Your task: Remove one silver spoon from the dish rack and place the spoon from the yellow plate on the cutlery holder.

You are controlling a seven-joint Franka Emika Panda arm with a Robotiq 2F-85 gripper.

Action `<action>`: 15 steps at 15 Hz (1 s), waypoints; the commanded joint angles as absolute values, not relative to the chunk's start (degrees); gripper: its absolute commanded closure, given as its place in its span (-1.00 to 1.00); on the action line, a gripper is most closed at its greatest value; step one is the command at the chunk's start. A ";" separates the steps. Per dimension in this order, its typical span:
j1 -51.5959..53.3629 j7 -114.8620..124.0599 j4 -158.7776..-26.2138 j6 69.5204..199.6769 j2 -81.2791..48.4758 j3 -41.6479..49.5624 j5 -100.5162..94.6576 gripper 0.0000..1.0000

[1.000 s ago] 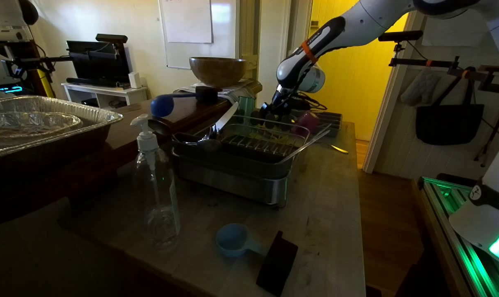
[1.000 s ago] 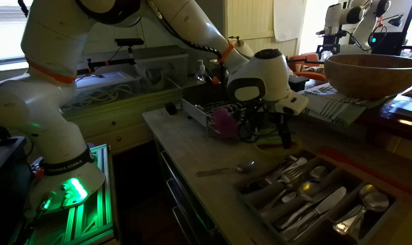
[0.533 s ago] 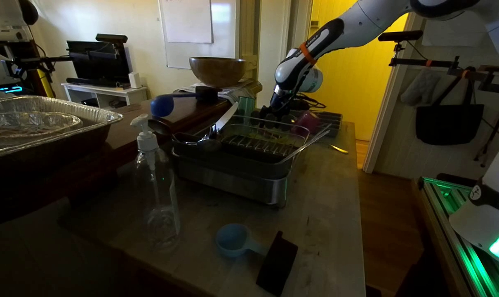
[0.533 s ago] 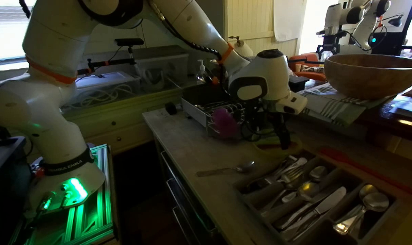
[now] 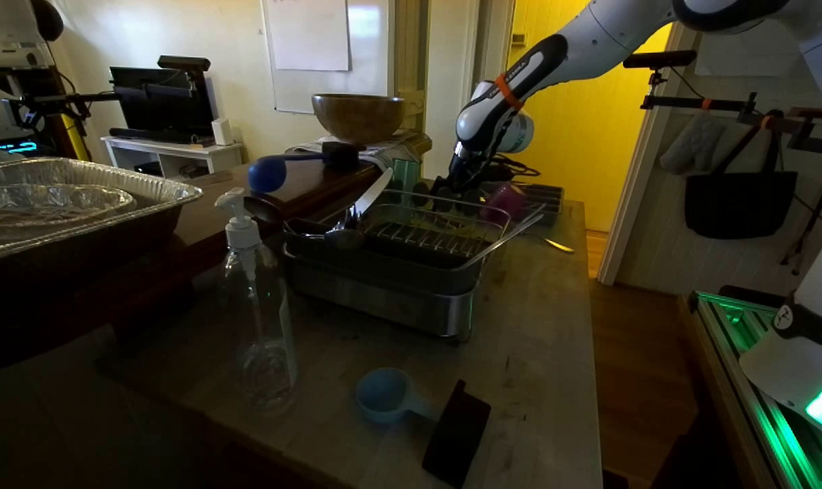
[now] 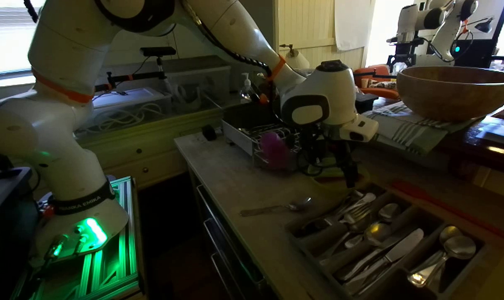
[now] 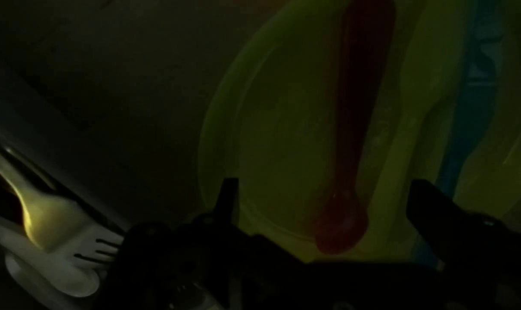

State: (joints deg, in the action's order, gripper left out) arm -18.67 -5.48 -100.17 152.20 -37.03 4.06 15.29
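Red spoon (image 7: 352, 125) lies on the yellow plate (image 7: 282, 150), next to a yellow piece (image 7: 409, 125) and a blue piece (image 7: 471, 114); we judge it the likeliest target.

Change: the gripper (image 7: 324, 185) sits slightly lower over the plate than half a second ago. Its fingers (image 7: 428, 206) stand wide apart and hold nothing; in the wrist view the spoon's rounded end appears between them. The silver spoon (image 6: 293, 204) stays on the counter (image 6: 218, 162), outside the dish rack (image 5: 411, 309), and the cutlery tray (image 6: 322, 237) beside the plate has not moved.

Meaning: we read this as alignment for the pick. If that silver spoon is the one to be removed, we take the rack step as done; placing in the tray is yet to come.

Limits: our wrist view is very dark and cuts off the upper ends of all three pieces, so we cannot confirm which end of the red one is the bowl. We cannot judge fingertip height above the plate. In an exterior view the gripper covers part of the plate, and the pink object (image 6: 274, 146) by the rack is blurred.
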 commanded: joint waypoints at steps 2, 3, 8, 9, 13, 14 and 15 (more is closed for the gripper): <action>-17.96 -3.82 -98.70 150.20 -38.74 4.70 13.35 -0.95; -17.87 -3.78 -98.71 150.21 -38.84 4.72 13.22 -0.88; -17.63 -3.70 -98.48 150.00 -38.96 4.77 12.85 -0.59; -17.64 -3.70 -98.39 149.96 -38.99 4.77 12.84 -0.53; -17.51 -3.67 -98.17 149.67 -39.05 4.92 12.61 -0.51; -17.44 -3.68 -98.18 149.59 -39.04 4.94 12.55 -0.30; -17.42 -3.72 -98.19 149.55 -39.02 4.95 12.49 -0.20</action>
